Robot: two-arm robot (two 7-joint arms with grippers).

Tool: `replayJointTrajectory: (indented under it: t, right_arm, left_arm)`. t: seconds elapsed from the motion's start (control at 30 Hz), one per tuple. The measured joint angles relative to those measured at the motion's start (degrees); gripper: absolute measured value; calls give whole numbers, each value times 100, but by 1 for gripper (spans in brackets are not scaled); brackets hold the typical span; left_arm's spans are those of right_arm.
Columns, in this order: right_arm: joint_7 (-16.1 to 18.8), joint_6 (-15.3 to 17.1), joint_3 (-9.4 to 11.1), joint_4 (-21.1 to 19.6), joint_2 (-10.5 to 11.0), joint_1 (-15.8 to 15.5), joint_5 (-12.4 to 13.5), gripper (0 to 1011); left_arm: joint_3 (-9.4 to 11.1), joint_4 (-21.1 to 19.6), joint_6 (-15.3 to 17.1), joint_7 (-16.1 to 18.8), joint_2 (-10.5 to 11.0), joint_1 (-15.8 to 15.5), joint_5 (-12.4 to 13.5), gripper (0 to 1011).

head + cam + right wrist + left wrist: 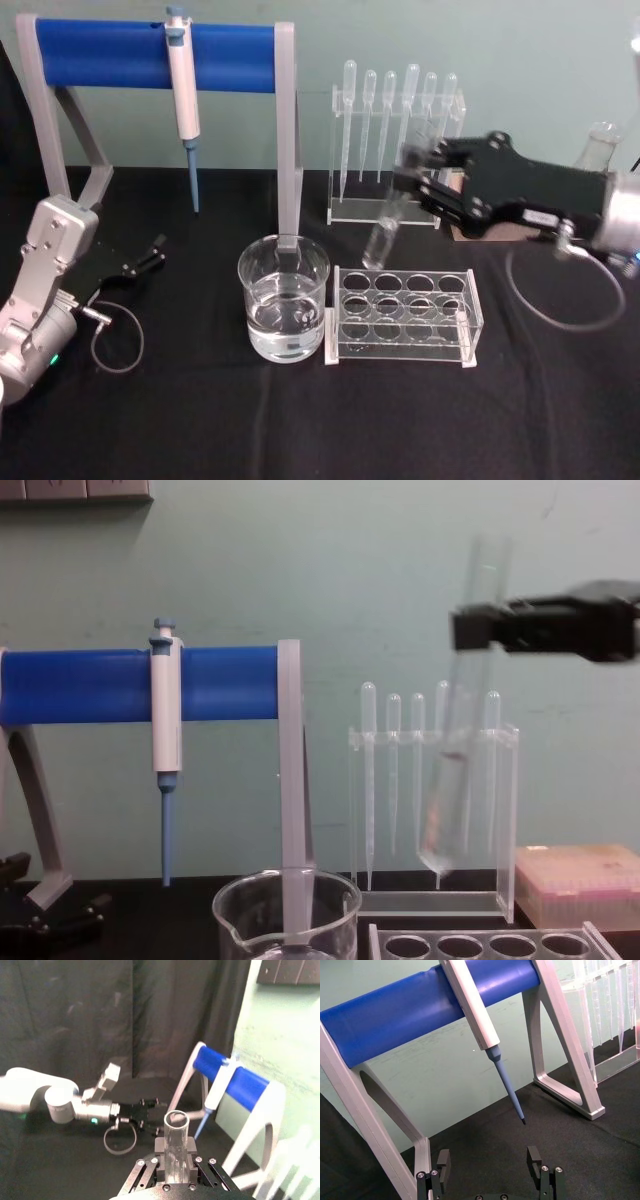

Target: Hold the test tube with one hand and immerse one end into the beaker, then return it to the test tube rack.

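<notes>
My right gripper [418,172] is shut on the upper part of the test tube [383,238], a clear glass tube. The tube hangs tilted in the air above the far edge of the tube rack, to the right of the beaker. In the chest view the tube [458,750] slants down from the gripper [478,630], its round end well above the rack. The right wrist view looks down on the tube's open rim [176,1122] between the fingers [192,1152]. The beaker [284,300], holding clear water, stands at the table's centre. My left gripper [150,256] rests open at the left.
A clear holed tube rack [404,316] sits right of the beaker. Behind it is a stand of several plastic pipettes [395,140]. A pipettor [183,95] hangs on a blue-barred frame [110,55] at the back left. A pink box [580,880] lies at the right.
</notes>
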Motion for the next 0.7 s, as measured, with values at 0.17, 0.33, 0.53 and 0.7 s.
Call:
replayJointTrajectory:
  t: [0.17, 0.33, 0.53, 0.7]
  right_arm:
    - [29, -178, 102, -19, 254, -346, 68, 241]
    - [26, -301, 117, 135, 297, -598, 61, 241]
    - [-69, -342, 38, 333, 174, -633, -175, 241]
    - [-139, -345, 9, 473, 48, -617, -314, 241]
  left_arm:
    - [0, 0, 0, 0, 0, 0, 0, 1000]
    - [0, 0, 0, 0, 0, 0, 0, 1000]
    - [0, 0, 0, 0, 0, 0, 0, 1000]
    - [0, 0, 0, 0, 0, 0, 0, 1000]
